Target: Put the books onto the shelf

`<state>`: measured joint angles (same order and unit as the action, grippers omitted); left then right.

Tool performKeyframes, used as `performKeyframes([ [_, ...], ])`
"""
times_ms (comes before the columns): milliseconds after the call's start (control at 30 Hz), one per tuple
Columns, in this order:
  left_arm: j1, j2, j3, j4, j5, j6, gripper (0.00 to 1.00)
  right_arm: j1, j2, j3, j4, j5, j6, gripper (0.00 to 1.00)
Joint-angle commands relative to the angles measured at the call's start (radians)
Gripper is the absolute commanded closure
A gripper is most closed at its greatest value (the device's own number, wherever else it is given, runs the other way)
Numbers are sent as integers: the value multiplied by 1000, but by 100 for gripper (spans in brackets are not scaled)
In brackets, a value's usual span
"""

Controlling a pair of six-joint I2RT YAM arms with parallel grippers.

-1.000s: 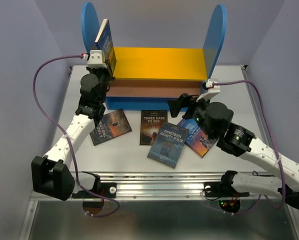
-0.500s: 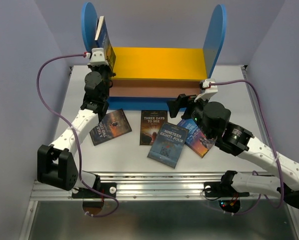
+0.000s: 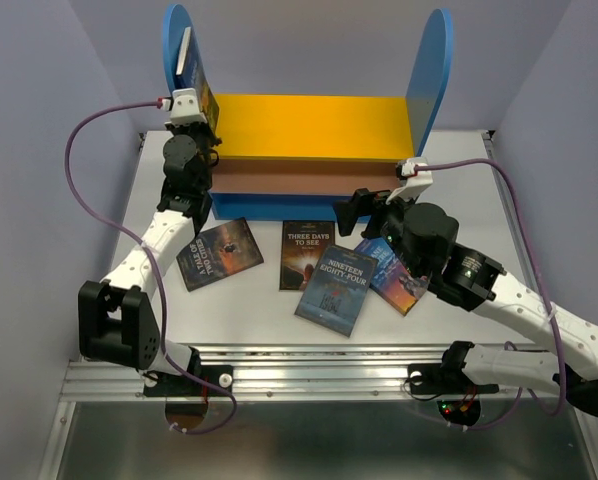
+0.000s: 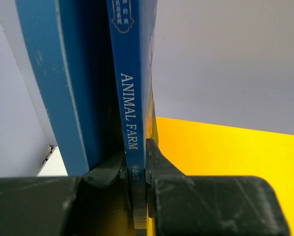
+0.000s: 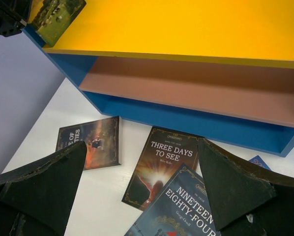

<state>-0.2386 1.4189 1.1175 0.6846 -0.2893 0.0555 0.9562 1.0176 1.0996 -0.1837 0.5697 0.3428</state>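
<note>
Left hand (image 4: 137, 160) pinches Animal Farm (image 4: 132, 98) at the spine foot, upright at the left end of the shelf (image 3: 314, 125), just beside the blue side panel (image 4: 53, 83). Right hand (image 5: 142, 147) is spread and empty over the other four books (image 3: 324, 285), flat on the surface (image 3: 249, 310). Paperbacks look thin, light, floppy and probably slick, so grip near the spine.

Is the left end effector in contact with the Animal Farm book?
Touching. The left wrist view shows the left end effector closed on the Animal Farm book, one finger against each side of its spine.
</note>
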Motion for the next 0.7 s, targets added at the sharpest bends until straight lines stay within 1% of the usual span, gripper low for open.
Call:
performKeyframes([
  [0,7,-3,47,53,1,1,85,0,-7,28,18,16,-24,0],
  [33,7,-5,47,49,-1,-8,84,0,-8,28,20,16,-25,0],
  [100,7,-15,33,47,12,-14,75,0,-8,32,20,16,-25,0],
  [167,7,-18,27,49,16,-22,70,0,-2,37,18,13,-25,0],
  [200,7,-18,25,47,19,-25,68,0,-1,37,18,12,-25,0],
  [333,7,-24,18,38,30,-40,68,0,7,33,18,7,-24,0],
  [367,7,-31,10,36,26,-48,62,0,9,32,20,9,-22,0],
  [533,7,-54,-8,29,12,-48,60,0,6,36,20,6,-21,0],
  [567,7,-63,-16,29,6,-78,58,0,7,36,18,2,-21,0],
  [667,7,-86,-30,24,-1,-92,56,0,6,32,20,-1,-13,0],
])
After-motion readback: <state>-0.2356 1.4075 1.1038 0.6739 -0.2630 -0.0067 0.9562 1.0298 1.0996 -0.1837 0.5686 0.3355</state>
